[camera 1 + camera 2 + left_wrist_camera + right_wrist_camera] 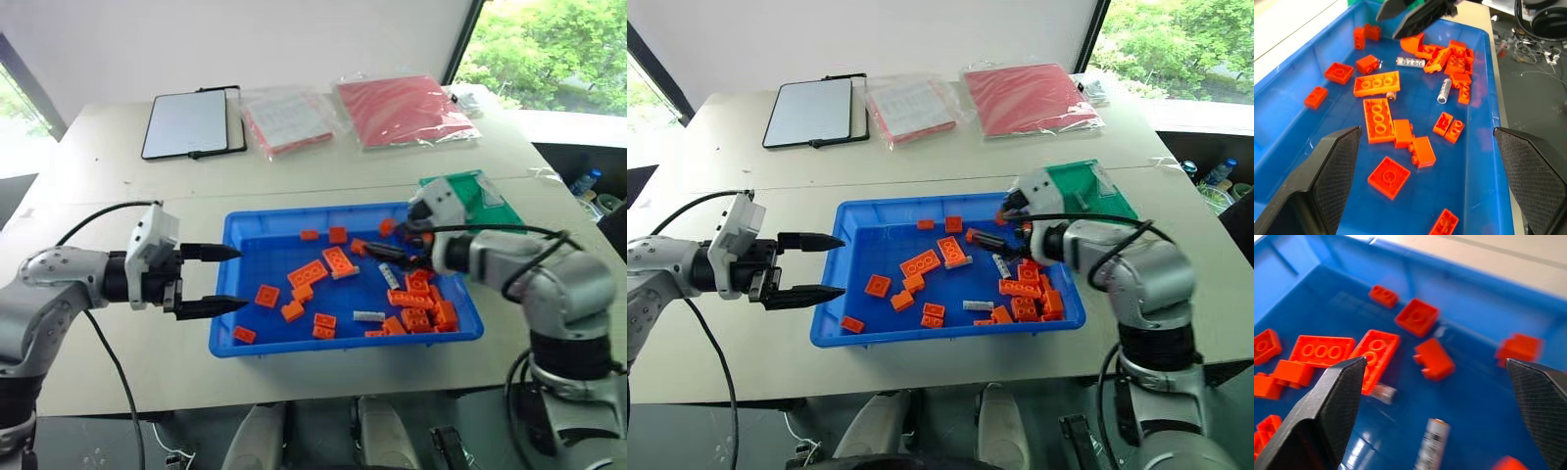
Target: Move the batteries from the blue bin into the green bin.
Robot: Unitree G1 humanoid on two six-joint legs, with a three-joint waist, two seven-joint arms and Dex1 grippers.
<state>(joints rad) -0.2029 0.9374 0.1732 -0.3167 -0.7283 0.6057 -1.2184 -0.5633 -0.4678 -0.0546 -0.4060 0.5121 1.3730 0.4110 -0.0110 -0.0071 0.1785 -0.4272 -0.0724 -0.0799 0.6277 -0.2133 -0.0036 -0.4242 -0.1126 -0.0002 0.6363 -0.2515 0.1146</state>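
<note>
Both arms are built of rounded silver-grey metallic shells joined by black rings. The left arm [59,284], at the left edge of the frame, ends in a black wrist collar and a white boxy housing, and a thin black cable arches from that housing back over the forearm and hangs down beside it. The left tool [211,279] has two long black tapering fingers [1332,171] with a fine cross-hatched texture on their inner faces. The right arm [549,284], at the right of the frame, has bulkier silver segments, a white housing near the wrist and black cables looping over it. The right tool [392,257] carries the same black textured fingers [1332,401].
</note>
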